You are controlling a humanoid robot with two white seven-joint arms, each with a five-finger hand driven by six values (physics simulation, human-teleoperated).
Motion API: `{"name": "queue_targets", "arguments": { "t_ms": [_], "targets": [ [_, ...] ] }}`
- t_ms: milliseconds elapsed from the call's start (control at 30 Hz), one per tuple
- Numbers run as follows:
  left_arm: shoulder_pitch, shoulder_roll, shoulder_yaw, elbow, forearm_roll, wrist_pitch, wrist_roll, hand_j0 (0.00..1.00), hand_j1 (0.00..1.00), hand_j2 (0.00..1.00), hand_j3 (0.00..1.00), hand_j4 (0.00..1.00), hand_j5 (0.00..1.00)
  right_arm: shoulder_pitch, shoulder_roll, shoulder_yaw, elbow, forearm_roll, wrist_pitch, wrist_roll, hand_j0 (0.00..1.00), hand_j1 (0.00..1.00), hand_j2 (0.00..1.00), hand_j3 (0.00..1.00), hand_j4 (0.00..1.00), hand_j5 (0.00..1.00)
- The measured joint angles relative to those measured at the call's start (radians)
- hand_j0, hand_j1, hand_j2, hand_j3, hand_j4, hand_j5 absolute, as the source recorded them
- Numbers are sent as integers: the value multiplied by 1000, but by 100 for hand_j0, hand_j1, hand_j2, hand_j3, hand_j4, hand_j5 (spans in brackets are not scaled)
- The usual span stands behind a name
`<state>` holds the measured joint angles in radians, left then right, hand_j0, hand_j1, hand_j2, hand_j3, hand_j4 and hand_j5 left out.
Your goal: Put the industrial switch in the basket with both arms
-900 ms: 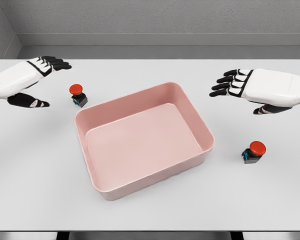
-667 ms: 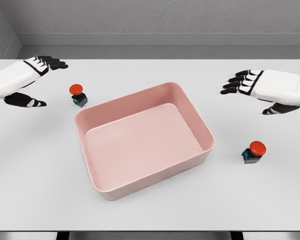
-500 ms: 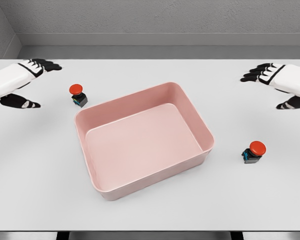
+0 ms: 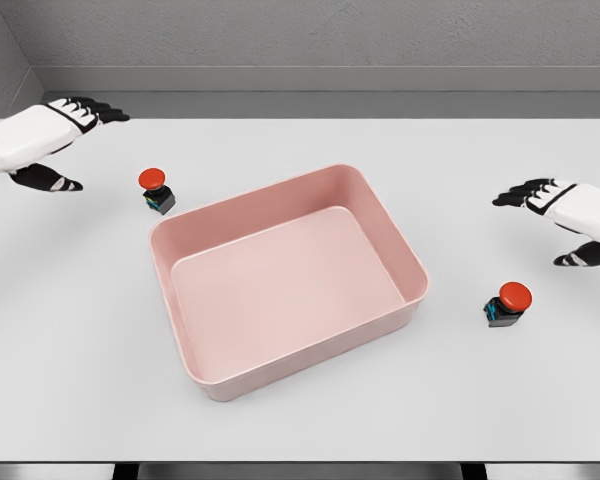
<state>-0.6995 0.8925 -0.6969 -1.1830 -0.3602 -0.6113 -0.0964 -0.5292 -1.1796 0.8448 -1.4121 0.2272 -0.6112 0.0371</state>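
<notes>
A pink basket (image 4: 280,375) sits empty at the middle of the white desk (image 4: 300,420), flanked by two red-capped industrial switches: one (image 4: 157,190) just off the basket's far left corner, the other (image 4: 507,303) on the desk to the basket's right. The left robot hand (image 4: 42,140) hovers at the far left edge, fingers spread and holding nothing, apart from the left switch, which lies to its right. The right robot hand (image 4: 565,215), likewise open and empty, hangs at the right edge just beyond the right switch, not touching it.
</notes>
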Motion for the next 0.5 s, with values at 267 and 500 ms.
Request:
{"name": "queue_targets", "arguments": {
  "t_ms": [267,500],
  "targets": [
    [-22,-80,-17,63,-50,0,-23,100,100,100,100,100,100,29,-96,21,-88,-4,0,-6,100,100,100,100,100,100],
    [-64,-97,-70,82,-59,0,-26,100,100,100,100,100,100,103,-132,21,-199,-2,0,2,100,100,100,100,100,100]
  ]
}}
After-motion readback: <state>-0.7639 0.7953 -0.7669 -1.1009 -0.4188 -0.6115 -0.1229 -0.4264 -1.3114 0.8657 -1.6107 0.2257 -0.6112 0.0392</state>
